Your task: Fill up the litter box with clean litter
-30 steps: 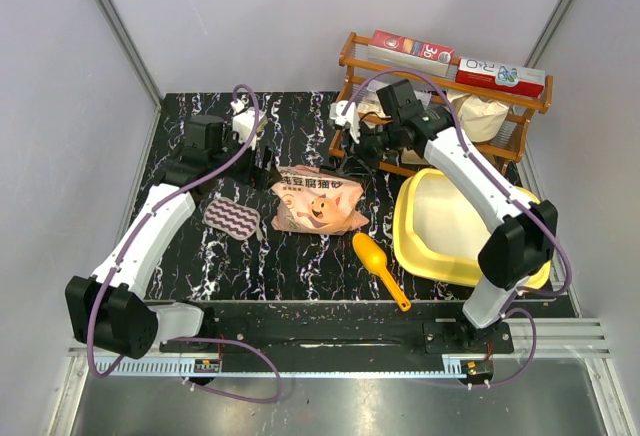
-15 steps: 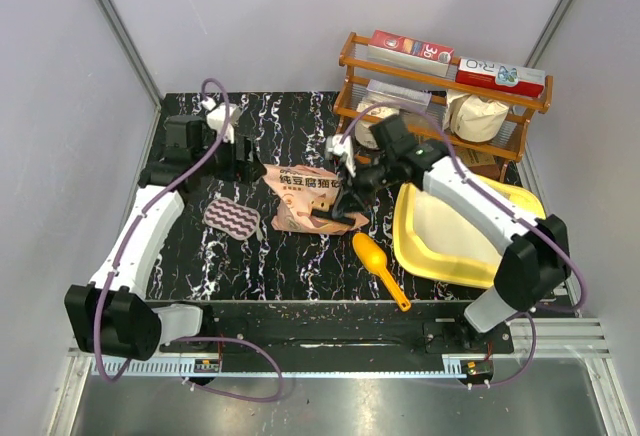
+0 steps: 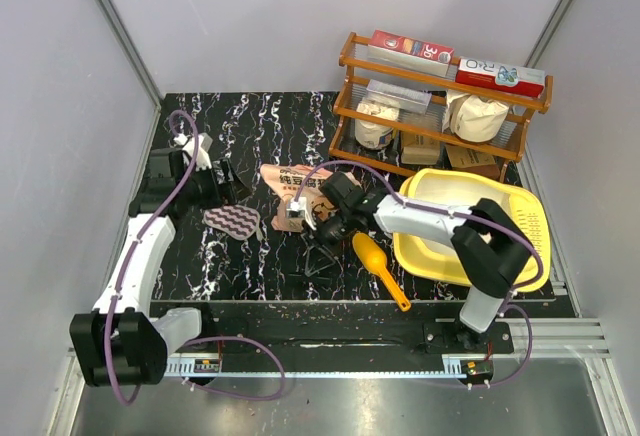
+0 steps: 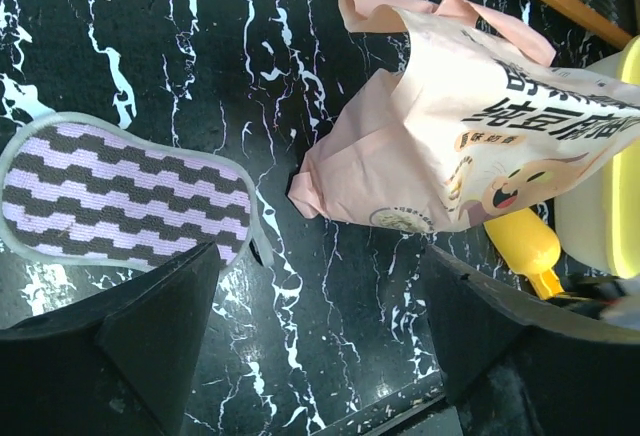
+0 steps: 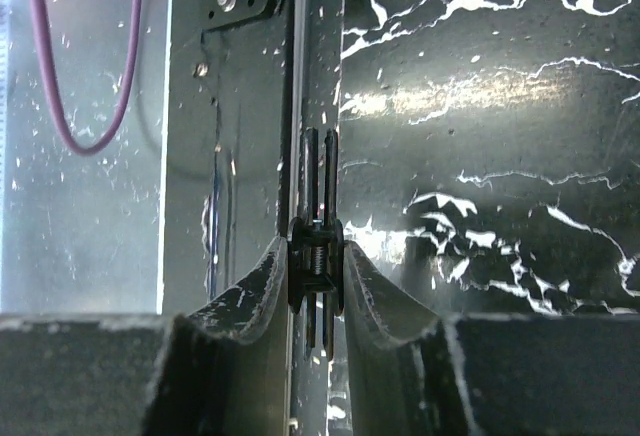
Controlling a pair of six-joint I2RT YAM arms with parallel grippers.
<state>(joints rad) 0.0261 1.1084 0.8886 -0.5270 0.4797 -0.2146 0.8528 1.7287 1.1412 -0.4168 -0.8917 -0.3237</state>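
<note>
Right end effector (image 5: pixel 317 256), pinching a thin black tool (image 5: pixel 317 181), should set it down on the table.

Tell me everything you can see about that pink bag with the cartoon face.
The bag is pale peach, soft plastic-looking, printed with Chinese writing and a cartoon face. It lies crumpled on the black marbled table, one end wrinkled into loose flaps. The yellow scoop sits at its edge; contact unclear.
</note>
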